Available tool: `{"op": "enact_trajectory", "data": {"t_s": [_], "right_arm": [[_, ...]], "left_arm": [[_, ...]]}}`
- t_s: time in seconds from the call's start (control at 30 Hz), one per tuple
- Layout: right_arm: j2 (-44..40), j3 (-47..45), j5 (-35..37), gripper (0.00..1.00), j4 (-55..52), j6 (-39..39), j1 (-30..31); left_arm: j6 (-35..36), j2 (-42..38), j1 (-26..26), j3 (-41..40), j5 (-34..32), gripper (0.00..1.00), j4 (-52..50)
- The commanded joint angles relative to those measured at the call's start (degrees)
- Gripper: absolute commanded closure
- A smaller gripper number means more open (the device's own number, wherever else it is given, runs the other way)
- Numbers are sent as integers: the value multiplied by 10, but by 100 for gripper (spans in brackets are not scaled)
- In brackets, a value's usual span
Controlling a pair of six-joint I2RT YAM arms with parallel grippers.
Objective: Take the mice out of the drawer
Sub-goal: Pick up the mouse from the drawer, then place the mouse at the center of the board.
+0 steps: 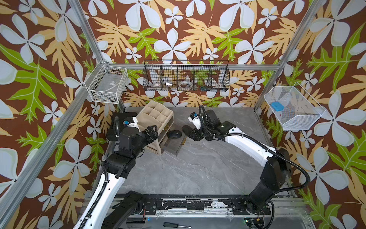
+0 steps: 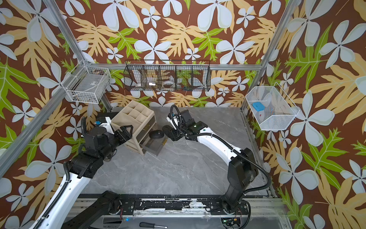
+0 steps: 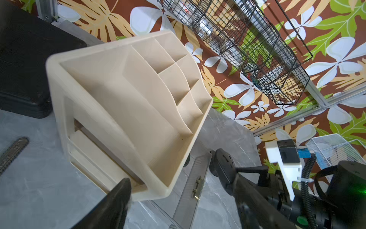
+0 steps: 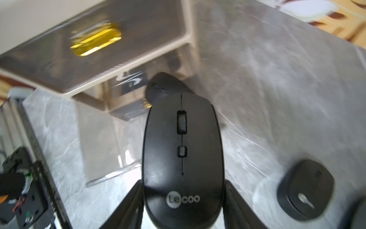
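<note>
Pinching black mouse (image 4: pixel 182 150) by its rear sides in right gripper (image 4: pixel 183 184), lifted near open drawer (image 1: pixel 173 147). Beside it, second mouse (image 4: pixel 306 190) on table (image 1: pixel 198 168). Farther off, left gripper (image 1: pixel 154 131) spread wide about beige organizer (image 1: pixel 154 114) corner. Likely risks: smooth shell slipping from shallow pinch and dropping back down; low swing clipping drawer front or shoving organizer.

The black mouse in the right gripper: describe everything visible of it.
The black mouse is a flat oval of matte plastic, with a seam, a scroll wheel, a square button behind it and a round pale Lecoo logo at the rear. It lies top up, clamped at its rear sides by the right gripper's fingers, nose toward the open clear drawer. Nothing else visibly touches it.
</note>
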Motion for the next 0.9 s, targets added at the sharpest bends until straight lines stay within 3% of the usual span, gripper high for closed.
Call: {"op": "enact_trajectory", "data": {"t_s": [0.0, 0.2, 0.53, 0.87], "right_arm": [[-18, -36, 45, 48, 31, 73, -19], [-6, -78, 118, 48, 70, 130, -37], [104, -76, 196, 47, 150, 202, -40], [174, -59, 203, 45, 190, 237, -35]], "left_arm": [[11, 6, 0, 1, 30, 17, 0], [0, 7, -1, -16, 49, 18, 21], [-4, 22, -9, -26, 44, 18, 43], [-6, 23, -9, -26, 36, 18, 49]]}}
